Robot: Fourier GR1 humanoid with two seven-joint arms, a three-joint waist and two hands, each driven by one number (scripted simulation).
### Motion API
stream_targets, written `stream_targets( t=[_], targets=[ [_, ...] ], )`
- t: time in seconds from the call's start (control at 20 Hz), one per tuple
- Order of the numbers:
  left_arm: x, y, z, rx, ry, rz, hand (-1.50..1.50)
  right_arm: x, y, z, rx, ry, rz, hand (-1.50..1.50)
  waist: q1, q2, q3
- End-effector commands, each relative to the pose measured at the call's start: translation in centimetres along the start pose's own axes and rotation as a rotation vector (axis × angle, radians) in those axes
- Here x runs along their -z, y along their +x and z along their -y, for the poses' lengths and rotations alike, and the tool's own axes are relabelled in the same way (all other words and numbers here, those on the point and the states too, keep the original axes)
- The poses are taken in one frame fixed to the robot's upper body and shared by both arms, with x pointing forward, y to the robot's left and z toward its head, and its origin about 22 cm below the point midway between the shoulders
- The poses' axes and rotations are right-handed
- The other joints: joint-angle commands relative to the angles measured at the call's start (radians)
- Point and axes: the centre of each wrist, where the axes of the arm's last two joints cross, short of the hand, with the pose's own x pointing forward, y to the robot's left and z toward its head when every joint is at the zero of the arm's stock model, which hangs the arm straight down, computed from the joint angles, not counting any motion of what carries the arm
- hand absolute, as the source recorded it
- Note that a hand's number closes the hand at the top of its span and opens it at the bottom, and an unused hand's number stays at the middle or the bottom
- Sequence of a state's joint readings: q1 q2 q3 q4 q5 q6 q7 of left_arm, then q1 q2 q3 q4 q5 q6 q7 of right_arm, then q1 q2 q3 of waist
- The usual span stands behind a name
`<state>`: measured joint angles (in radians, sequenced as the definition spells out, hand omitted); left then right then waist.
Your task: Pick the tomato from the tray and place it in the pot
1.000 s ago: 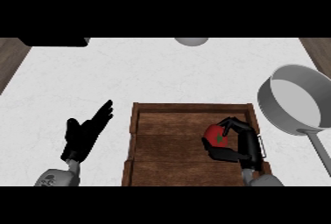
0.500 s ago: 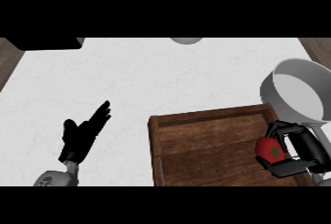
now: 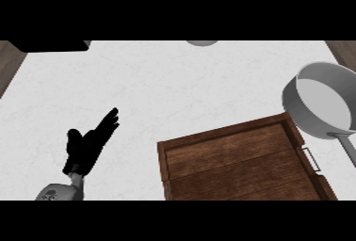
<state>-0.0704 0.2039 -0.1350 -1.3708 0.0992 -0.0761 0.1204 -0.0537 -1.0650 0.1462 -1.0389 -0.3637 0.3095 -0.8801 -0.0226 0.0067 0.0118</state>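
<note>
Head view is losing the right hand and tomato since 0.5 seconds ago, its grasp now impossible to tell; the tray [image 3: 236,164] is sitting bare beside the pot [image 3: 321,101], left hand [image 3: 90,141] resting released.

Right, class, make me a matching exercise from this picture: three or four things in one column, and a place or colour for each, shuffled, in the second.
Things:
1. pot
2. tray
3. left hand
4. counter

Descriptions:
A. black, open, at the lower left
B. white, marbled
C. grey, at the right edge
D. brown wood, at the lower right

Pairs: 1-C, 2-D, 3-A, 4-B
</note>
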Motion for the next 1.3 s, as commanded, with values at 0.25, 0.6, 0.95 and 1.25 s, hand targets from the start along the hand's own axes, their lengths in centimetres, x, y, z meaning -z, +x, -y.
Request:
stream_targets(
  t=[0.25,0.6,0.95,1.25],
  targets=[
    [0.6,0.6,0.9,0.038,-0.048,0.008,0.00,-3.0,2.2,8.5,-0.129,0.002,0.112,1.50,0.061,0.007,-0.004],
    [0.8,1.1,0.8,0.032,-0.031,0.006,0.00,-0.9,4.5,10.2,-0.235,0.120,0.115,1.50,0.053,0.000,-0.008],
    [-0.2,0.6,-0.1,0.050,-0.043,-0.001,0.00,4.2,3.9,7.1,-0.382,0.227,0.104,1.50,0.051,-0.003,-0.011],
    [0.8,-0.9,1.7,0.032,-0.039,-0.013,0.00,8.3,3.4,3.4,-0.609,0.286,0.115,1.50,0.038,-0.004,-0.012]
  ],
)
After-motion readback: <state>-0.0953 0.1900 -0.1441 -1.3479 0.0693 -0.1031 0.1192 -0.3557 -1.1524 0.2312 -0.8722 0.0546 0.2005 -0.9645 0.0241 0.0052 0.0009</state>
